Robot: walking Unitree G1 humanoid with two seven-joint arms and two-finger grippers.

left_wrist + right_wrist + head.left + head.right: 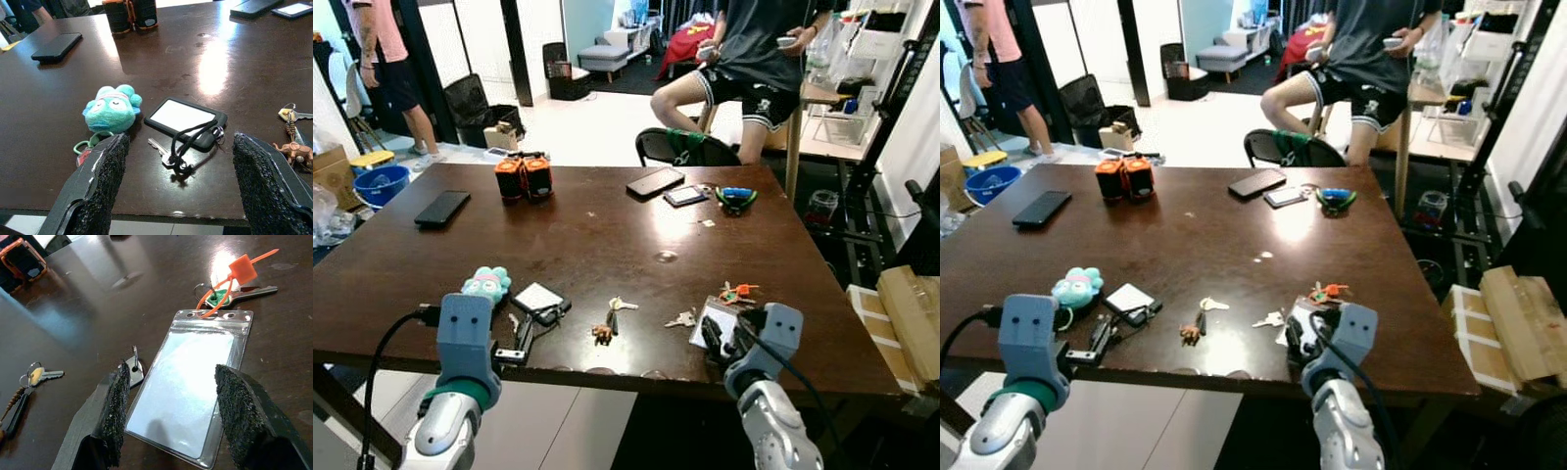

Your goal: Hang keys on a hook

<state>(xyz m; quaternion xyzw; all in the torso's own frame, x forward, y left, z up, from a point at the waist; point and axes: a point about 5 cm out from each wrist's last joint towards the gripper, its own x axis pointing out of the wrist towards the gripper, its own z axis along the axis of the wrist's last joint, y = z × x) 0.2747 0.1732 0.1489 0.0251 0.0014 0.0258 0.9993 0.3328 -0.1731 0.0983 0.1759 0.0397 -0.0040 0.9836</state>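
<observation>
Brown counter (587,245) holds keys (612,318); both hands, left hand (178,196) hovering and right hand (168,418) down at the counter top, are spread wide, grasping nothing.

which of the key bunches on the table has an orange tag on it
The keys just beyond the clear badge sleeve, ahead of the right gripper. The other bunches carry an elephant charm, a black lanyard or neither.

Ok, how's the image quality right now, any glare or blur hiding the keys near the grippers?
Left eye view: sharp, a small glare patch mid-table, keys with the elephant charm clear. Left wrist view: a broad bright reflection behind the black card holder, open left gripper fingers soft-focused. Right wrist view: glare near the orange tag, sheen on the clear badge sleeve, open right gripper.
</observation>
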